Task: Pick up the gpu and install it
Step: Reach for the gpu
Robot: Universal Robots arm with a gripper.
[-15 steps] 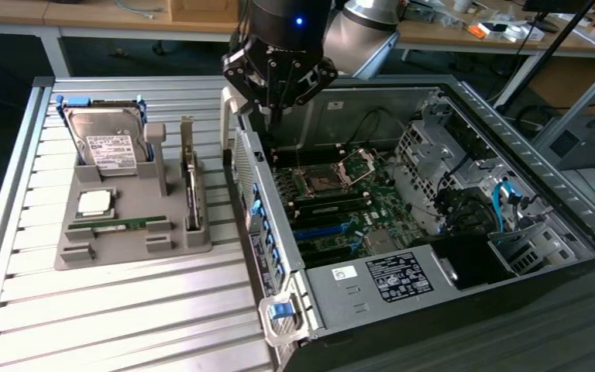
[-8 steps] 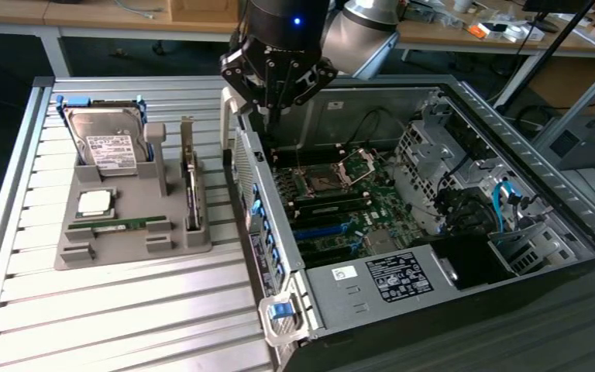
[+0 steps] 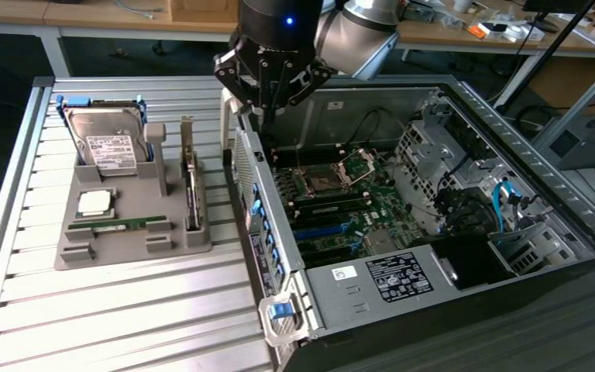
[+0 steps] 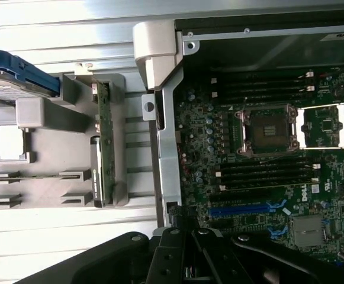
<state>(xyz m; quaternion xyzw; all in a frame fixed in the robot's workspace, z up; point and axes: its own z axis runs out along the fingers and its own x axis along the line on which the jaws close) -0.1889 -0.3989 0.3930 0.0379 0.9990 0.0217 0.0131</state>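
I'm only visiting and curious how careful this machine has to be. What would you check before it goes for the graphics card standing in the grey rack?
1. The gpu stands on edge in the grey holder, with nothing on top of it: ok.
2. The gripper is empty: ok.
3. The gripper is open enough to take the card: not ok, it is shut.
4. The gripper is above the gpu: not ok, it hangs over the computer case's wall, beside the holder.
5. The blue slot on the motherboard is free: ok, no card sits in it.
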